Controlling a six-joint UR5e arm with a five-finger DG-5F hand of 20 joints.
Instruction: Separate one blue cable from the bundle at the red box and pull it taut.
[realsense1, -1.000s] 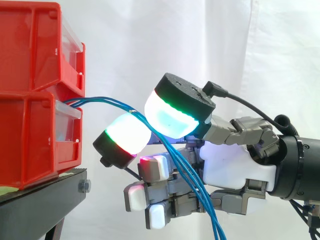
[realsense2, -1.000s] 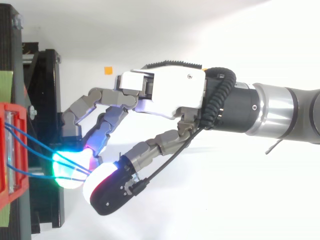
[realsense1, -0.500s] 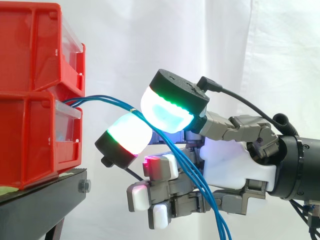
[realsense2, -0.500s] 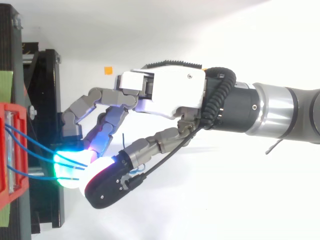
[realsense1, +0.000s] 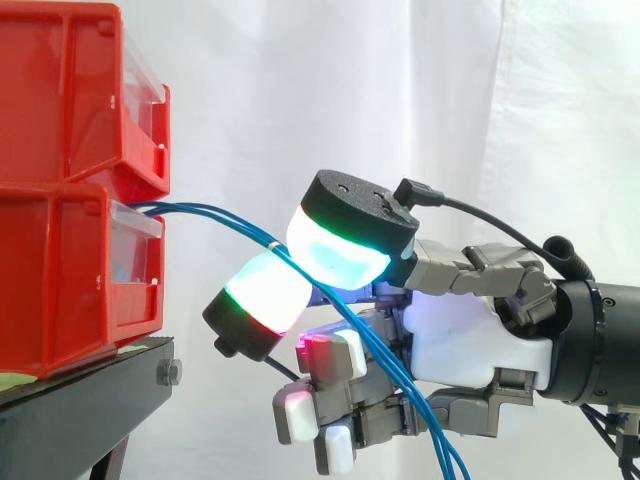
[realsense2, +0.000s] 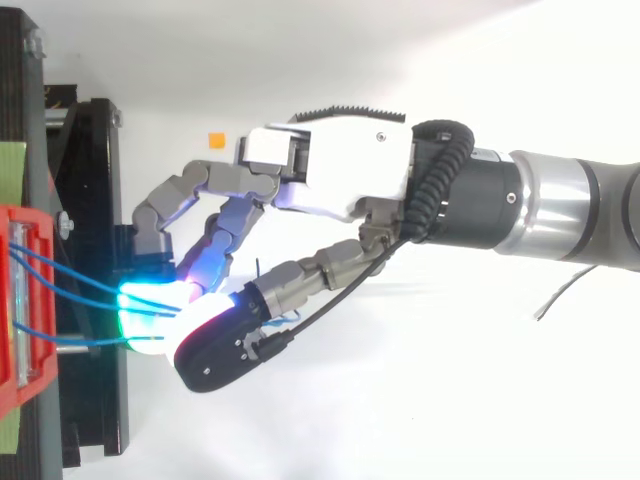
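Several blue cables (realsense1: 215, 213) exit red bin (realsense1: 70, 270); robot hand (realsense1: 470, 335) pinches them; ends cropped.

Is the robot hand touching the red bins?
No, white curtain shows between the robot hand pinching the blue cables and the red bins.

Upper bin (realsense1: 70, 95) sits stacked on the lower bin (realsense1: 60, 280), both on the stand (realsense1: 80, 410) at the left, with the curtain (realsense1: 400, 90) behind everything. Cables (realsense1: 215, 212) leave the front where the two bins meet and run right and down, pinched between two fingertips (realsense1: 262, 295) just right of the bins, then cross in front of the lower fingers. The hand (realsense1: 470, 330) comes in from the right, about level with the lower bin and apart from the bins.
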